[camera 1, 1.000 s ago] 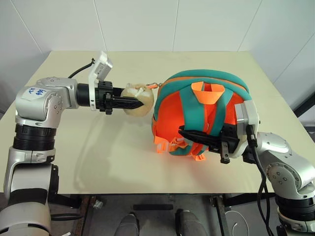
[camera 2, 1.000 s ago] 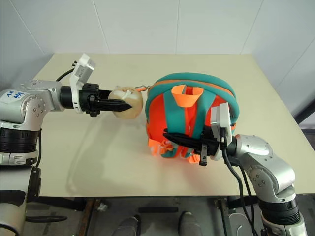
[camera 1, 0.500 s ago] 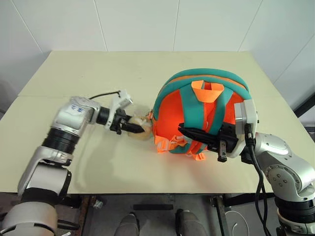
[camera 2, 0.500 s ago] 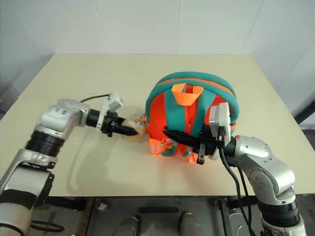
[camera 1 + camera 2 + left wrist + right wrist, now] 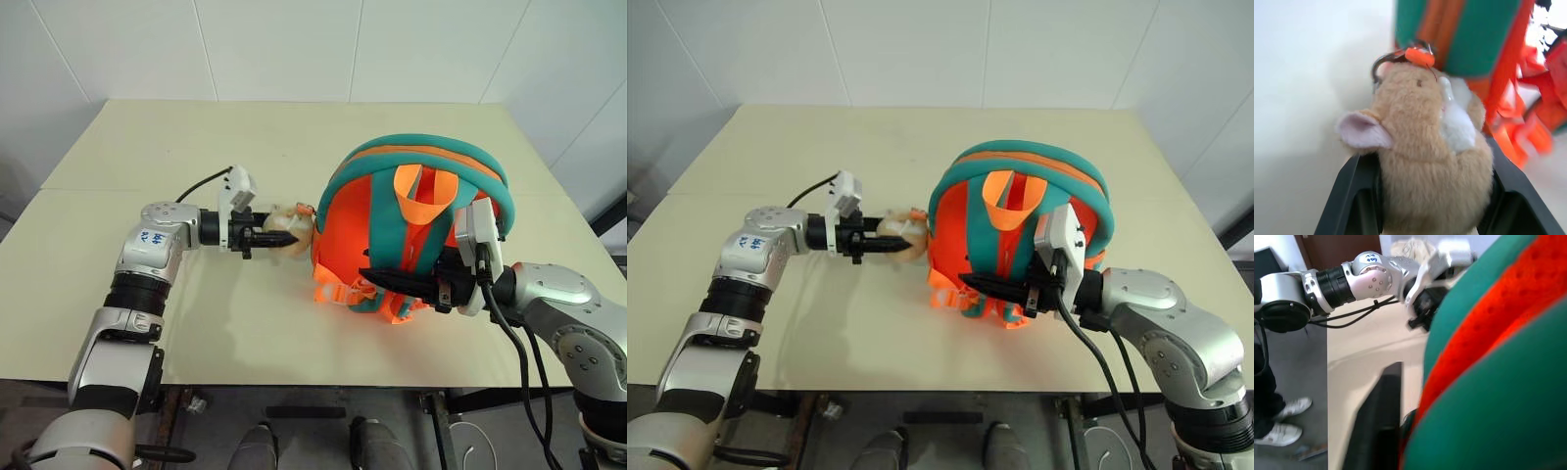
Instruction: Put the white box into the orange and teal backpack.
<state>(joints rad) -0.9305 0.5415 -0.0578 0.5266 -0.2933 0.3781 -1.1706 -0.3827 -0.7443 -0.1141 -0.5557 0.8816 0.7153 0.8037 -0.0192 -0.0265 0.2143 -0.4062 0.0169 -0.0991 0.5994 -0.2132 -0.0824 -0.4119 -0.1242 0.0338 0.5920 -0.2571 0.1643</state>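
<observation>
Left gripper [image 5: 1425, 196] clamped on the plush toy [image 5: 1425, 147] while the right gripper [image 5: 392, 282] sits at the orange and teal backpack [image 5: 416, 196].

The left jaws hold the tan toy on both sides, low over the table [image 5: 196, 127], just beside the backpack it clips to; the right fingers lie along the lower straps, and whether they grip a strap or stand parted I cannot tell. The backpack stands right of the table's middle, straps toward the robot. No white box can be placed from these views, possibly already inside. To do this step well, I judge the toy should be let go gently and the arm drawn leftward, where bare tabletop gives room; the near edge lies close below the straps.
</observation>
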